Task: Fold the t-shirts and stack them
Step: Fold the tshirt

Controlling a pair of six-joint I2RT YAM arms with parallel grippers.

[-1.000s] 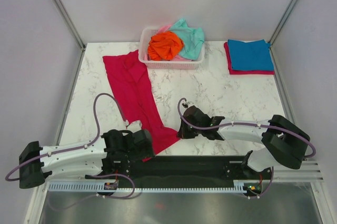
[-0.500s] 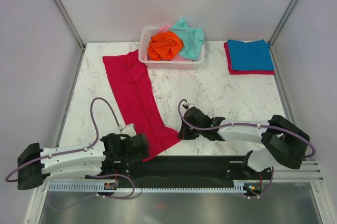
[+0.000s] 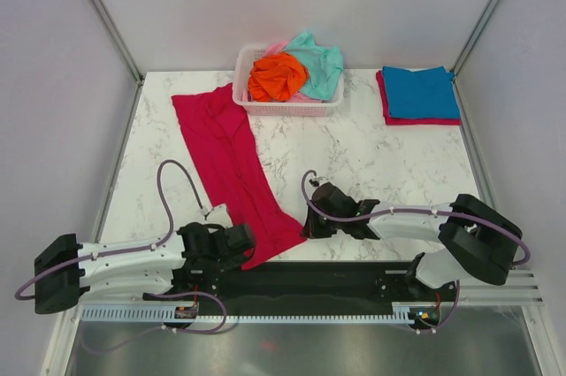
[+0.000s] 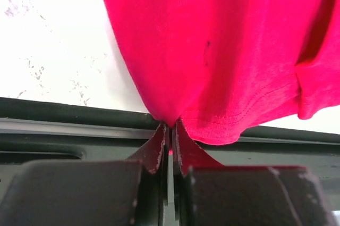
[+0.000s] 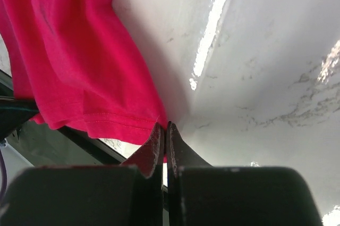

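Together, both jaws clamp shut on the crimson t-shirt (image 3: 232,168) at its near hem.

we see a left arm (image 3: 124,257) and a right arm (image 3: 416,219), both with white links and bulky black joints, each trailing a thin lilac cable (image 3: 160,186); the dark wedge-shaped fingers (image 4: 154,151) look reddish along their inner edges.

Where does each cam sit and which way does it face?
Top external: above and behind the bases, looking down on the table; both arms show, left tool and right tool.
Left wrist: on the left arm, looking along its tool, shut on the crimson t-shirt hem.
Right wrist: on the right arm, looking along its tool, shut on the same hem.
Shared: both wrist views show the crimson t-shirt.
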